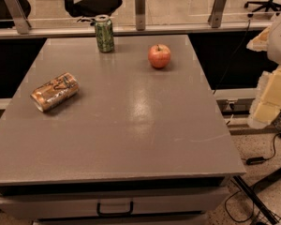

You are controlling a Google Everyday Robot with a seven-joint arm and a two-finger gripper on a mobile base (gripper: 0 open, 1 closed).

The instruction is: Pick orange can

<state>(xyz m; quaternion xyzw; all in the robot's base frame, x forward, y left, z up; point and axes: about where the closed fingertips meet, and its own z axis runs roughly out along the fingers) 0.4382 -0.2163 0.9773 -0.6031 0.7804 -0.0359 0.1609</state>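
The orange can [55, 92] lies on its side on the left part of the grey table [131, 125]. It is orange-brown with cream and dark markings, and one metallic end points to the front left. My gripper [271, 95] shows as cream-coloured parts at the right edge of the view. It hangs beyond the table's right side, far from the can, with nothing seen in it.
A green can [104, 33] stands upright at the table's back edge. A red apple [159, 56] sits right of it. A railing with metal posts [139, 3] runs behind the table. A drawer handle [114, 208] is at the front. Cables [267, 158] lie on the floor at right.
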